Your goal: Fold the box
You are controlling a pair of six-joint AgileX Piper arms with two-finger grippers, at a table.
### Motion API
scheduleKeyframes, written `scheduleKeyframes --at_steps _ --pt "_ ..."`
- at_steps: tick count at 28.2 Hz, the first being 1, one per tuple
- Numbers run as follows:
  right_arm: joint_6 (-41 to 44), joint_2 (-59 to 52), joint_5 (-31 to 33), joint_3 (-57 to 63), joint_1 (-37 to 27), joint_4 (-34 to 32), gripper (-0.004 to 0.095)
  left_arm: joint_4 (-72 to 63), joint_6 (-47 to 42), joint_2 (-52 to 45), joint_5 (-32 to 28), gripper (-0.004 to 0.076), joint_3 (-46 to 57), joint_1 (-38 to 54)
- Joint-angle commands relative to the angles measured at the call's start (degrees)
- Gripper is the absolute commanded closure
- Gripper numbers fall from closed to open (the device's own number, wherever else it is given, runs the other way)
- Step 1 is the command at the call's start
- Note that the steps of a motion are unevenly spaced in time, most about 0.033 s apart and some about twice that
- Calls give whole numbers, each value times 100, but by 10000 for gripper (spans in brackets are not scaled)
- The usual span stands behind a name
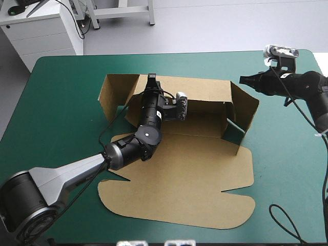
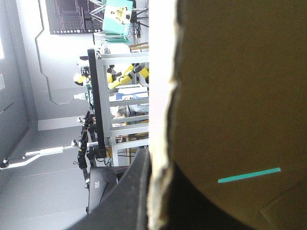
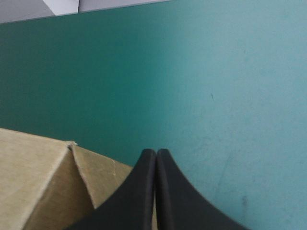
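The brown box (image 1: 205,174) lies mid-table with its lid flat toward the front, while its back wall (image 1: 200,89) and right side wall (image 1: 241,115) stand raised. My left gripper (image 1: 150,77) reaches over the tray to the top edge of the back wall near its left end. In the left wrist view, the left gripper (image 2: 159,167) is shut on the box (image 2: 240,96), the board's pale cut edge running between the black fingers. My right gripper (image 1: 242,79) hovers shut just beyond the box's back right corner. The right gripper (image 3: 156,152) points past the box corner (image 3: 43,182) with nothing held.
A side flap (image 1: 115,95) stands out at the box's left end. A white cabinet (image 1: 46,31) sits beyond the table's far left corner. Teal-green cover (image 1: 287,164) stretches to the right of the box and along the far edge.
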Motion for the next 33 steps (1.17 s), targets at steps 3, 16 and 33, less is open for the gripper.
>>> scheduleKeyframes --at_steps 3,16,33 --pt "55 87 299 -193 -9 63 926 686 -98 -279 196 731 -187 0" --pt "-272 97 1627 -69 -9 16 926 686 -98 -279 196 731 -187 0" --pt "-4026 -458 578 1944 -9 2072 924 686 -98 -279 205 731 -187 0"
